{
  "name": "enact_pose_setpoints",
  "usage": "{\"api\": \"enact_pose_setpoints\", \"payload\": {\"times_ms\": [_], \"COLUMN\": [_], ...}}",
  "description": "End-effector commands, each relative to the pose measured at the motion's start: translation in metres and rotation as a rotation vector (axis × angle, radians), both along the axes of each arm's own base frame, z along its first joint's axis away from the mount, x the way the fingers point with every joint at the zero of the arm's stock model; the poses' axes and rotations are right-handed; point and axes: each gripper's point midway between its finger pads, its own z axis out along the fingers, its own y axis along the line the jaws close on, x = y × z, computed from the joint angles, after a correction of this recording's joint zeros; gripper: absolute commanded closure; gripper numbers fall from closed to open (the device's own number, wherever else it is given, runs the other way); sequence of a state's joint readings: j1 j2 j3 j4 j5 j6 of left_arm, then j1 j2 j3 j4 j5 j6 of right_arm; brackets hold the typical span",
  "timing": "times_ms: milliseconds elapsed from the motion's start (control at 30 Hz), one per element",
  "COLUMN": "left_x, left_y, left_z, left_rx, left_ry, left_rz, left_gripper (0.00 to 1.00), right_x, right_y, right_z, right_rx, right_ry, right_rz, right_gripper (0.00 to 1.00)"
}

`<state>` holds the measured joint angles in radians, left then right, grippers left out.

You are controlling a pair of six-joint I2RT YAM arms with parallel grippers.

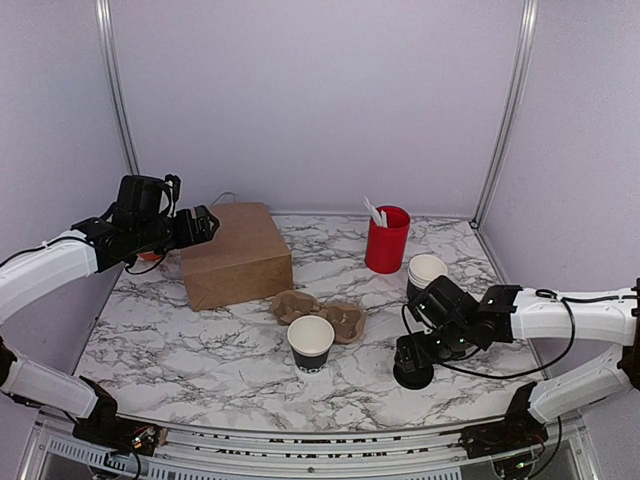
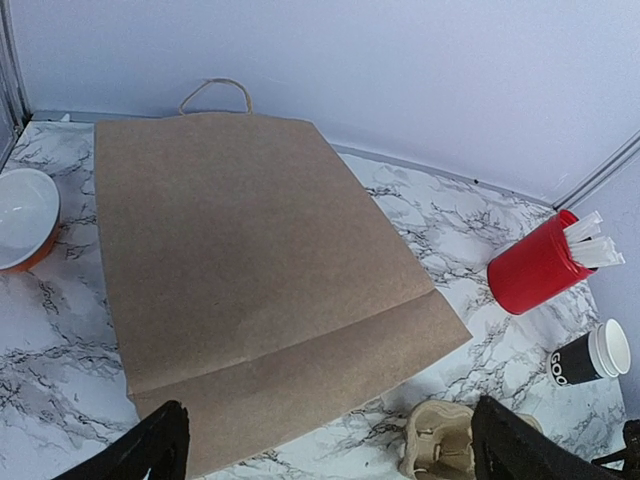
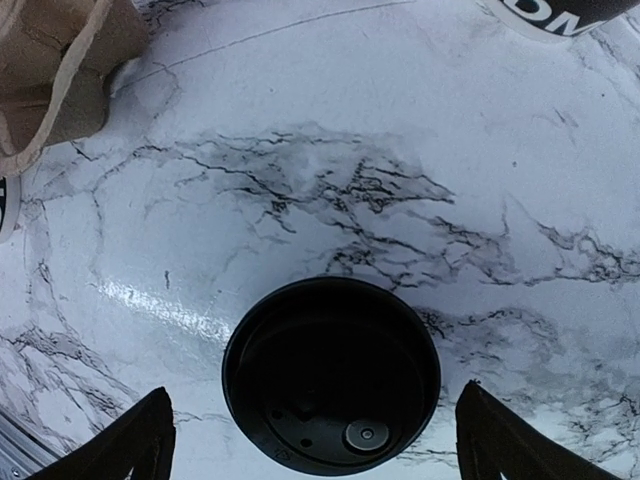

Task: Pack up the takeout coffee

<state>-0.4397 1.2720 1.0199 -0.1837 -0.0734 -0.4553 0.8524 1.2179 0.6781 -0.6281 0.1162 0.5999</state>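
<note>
The small black paper cup (image 1: 311, 343), white inside, stands open with no lid on it at the front middle of the table. A round black plastic lid (image 1: 413, 376) lies flat on the marble to its right. My right gripper (image 1: 416, 355) hangs just above the lid, open and empty. In the right wrist view the lid (image 3: 330, 385) sits between the fingertips (image 3: 140, 445), untouched by them. My left gripper (image 1: 204, 224) is open and empty above the far left corner of the flat brown paper bag (image 1: 236, 256), which fills the left wrist view (image 2: 250, 280).
A brown pulp cup carrier (image 1: 322, 312) lies behind the open cup. A red cup (image 1: 387, 240) with white utensils and a stack of black cups (image 1: 426, 272) stand at the back right. An orange bowl (image 2: 22, 215), white inside, sits left of the bag.
</note>
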Motion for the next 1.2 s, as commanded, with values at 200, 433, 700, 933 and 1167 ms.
{"api": "enact_pose_setpoints", "payload": {"times_ms": [200,433,700,933,1167], "left_x": [-0.001,0.0,0.0,-0.001,-0.002], "left_y": [0.004,0.002,0.004,0.004,0.004], "left_z": [0.005,-0.001,-0.005,-0.008,-0.008], "left_rx": [0.0,-0.004,0.002,0.003,-0.001], "left_ry": [-0.028,-0.015,-0.01,-0.002,-0.001], "left_rz": [0.002,-0.003,0.002,0.0,-0.003], "left_gripper": [0.01,0.01,0.01,0.01,0.01], "right_x": [-0.005,-0.005,-0.004,0.0,0.012], "right_y": [-0.006,-0.004,-0.004,-0.002,0.011], "right_z": [-0.018,-0.025,-0.03,-0.026,0.001], "right_rx": [-0.017,-0.036,-0.078,-0.11,-0.071], "right_ry": [0.04,0.064,0.073,0.061,0.016], "right_rz": [-0.034,-0.025,-0.019,-0.016,-0.009], "right_gripper": [0.08,0.17,0.23,0.24,0.25]}}
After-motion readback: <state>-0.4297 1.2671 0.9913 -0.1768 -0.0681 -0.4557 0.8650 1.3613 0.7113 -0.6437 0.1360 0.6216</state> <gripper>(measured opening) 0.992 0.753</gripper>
